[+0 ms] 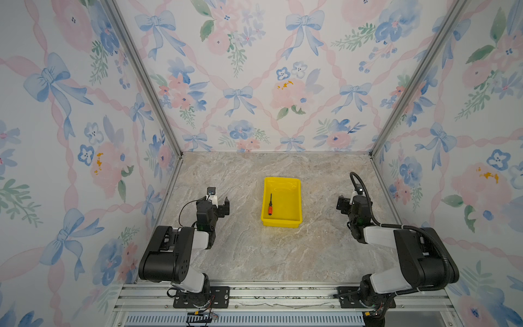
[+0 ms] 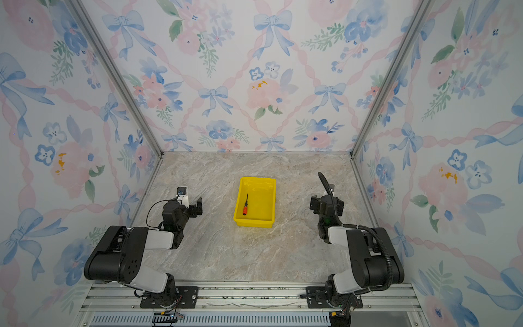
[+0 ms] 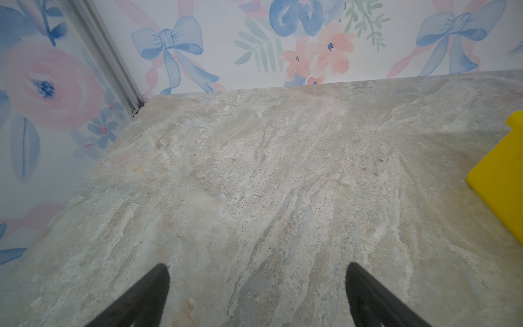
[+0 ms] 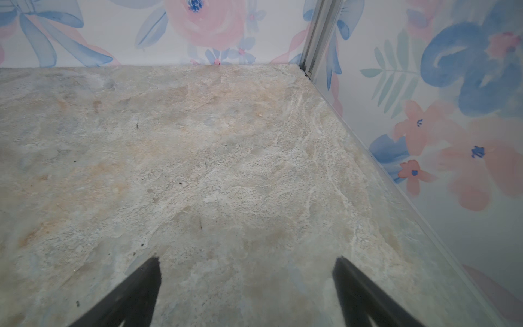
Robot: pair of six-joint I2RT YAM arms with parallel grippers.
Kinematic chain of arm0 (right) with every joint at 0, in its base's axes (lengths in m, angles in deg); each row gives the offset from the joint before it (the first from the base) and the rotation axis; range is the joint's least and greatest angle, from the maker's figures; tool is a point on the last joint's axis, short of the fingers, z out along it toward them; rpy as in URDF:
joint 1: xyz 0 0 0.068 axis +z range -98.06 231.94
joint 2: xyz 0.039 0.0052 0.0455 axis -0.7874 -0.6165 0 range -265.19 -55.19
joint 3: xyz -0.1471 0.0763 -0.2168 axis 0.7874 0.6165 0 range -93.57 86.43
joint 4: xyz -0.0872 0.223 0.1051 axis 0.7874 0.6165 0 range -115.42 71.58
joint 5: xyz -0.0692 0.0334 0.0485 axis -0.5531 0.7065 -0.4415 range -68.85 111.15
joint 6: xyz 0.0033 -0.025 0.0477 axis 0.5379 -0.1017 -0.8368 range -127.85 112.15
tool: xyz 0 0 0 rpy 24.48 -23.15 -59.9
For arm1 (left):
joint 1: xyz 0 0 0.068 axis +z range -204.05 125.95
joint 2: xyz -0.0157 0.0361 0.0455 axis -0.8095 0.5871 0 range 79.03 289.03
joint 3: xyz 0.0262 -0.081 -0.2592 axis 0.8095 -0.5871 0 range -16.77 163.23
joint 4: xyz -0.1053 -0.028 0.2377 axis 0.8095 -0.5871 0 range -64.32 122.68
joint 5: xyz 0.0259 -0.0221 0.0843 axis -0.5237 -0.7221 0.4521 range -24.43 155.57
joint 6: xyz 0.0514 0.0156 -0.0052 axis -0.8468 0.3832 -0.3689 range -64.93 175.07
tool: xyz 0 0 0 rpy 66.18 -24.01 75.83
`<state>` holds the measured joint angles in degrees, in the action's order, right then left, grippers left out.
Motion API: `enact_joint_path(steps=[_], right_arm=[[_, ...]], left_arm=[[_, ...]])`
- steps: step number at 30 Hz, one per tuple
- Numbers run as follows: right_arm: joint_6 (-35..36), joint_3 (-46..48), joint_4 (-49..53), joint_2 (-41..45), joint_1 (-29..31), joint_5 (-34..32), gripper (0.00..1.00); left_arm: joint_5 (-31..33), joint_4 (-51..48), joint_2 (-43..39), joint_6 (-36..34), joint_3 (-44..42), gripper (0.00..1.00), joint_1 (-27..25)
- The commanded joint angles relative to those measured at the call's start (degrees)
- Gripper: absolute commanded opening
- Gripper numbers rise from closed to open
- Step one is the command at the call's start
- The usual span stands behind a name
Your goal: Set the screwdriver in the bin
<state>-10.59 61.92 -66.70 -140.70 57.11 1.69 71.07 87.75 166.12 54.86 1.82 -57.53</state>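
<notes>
We locate the bright yellow rectangular plastic bin [image 1: 282, 179] on the marble-patterned tabletop [image 1: 254, 249], between the left gripper [image 1: 223, 208] and the right gripper [image 1: 342, 204], apart from both. The small red-orange-handled screwdriver [image 1: 270, 205] lies in the bin, along the wall nearer the left gripper.

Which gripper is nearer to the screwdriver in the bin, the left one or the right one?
Left. The left gripper sits off the side of the bin where the screwdriver lies; the right gripper sits farther off, beyond the opposite side.
</notes>
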Motion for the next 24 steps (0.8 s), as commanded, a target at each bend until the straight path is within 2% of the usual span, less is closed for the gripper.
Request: enact_joint_path(steps=[1, 2, 4, 7, 24], right_arm=[[2.4, 2.1, -10.1, -2.6, -0.4, 4.9, 0.97], [2.7, 3.5, -15.8, -4.4, -0.2, 4.4, 0.97], [2.5, 2.0, -9.1, -2.5, 0.1, 4.2, 0.97], [2.3, 2.6, -12.3, -3.7, -0.7, 5.5, 0.97], [2.2, 2.2, -11.0, -3.3, -0.7, 5.7, 0.97]], left_arm=[[-0.8, 5.5, 0.4, 0.7, -1.6, 0.97, 0.9], [-1.6, 6.7, 0.9, 1.1, -2.2, 0.97, 1.5], [-2.2, 8.3, 1.4, 1.7, -2.9, 0.97, 2.2], [-1.9, 8.9, 1.3, 1.5, -3.2, 0.97, 2.0], [-1.4, 10.8, 1.7, 1.3, -3.8, 0.98, 1.6]])
